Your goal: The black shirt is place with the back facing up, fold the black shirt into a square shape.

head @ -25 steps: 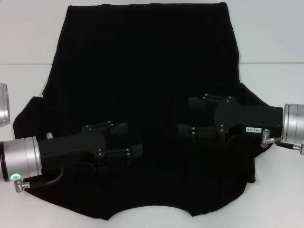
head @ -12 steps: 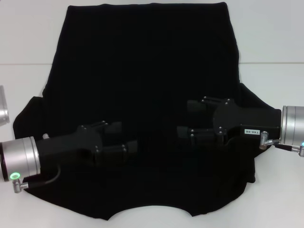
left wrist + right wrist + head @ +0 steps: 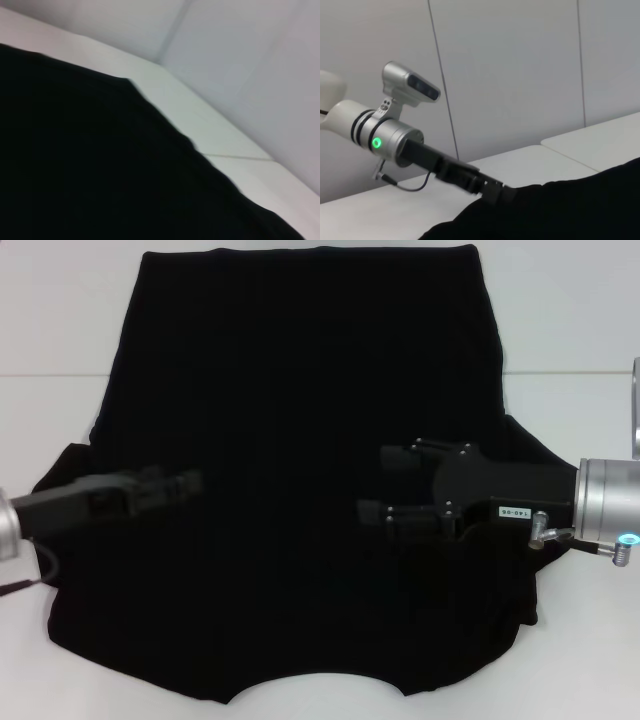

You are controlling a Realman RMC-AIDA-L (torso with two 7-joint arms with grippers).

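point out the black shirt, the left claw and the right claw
black shirt point(image 3: 300, 370), head view, flat middle of the back panel
left claw point(image 3: 185, 483), head view, blurred tip over the shirt's left sleeve
right claw point(image 3: 385, 485), head view, midway between its two spread fingertips

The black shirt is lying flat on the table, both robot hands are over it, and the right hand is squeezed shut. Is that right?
Not quite. The head view shows the right gripper open, its two fingers spread apart. The rest holds: the shirt lies flat on the table, with the left gripper over it too.

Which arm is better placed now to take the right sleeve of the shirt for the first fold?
Probably the right: the right gripper hovers, fingers apart, over the black shirt near that sleeve; the left gripper is across it.
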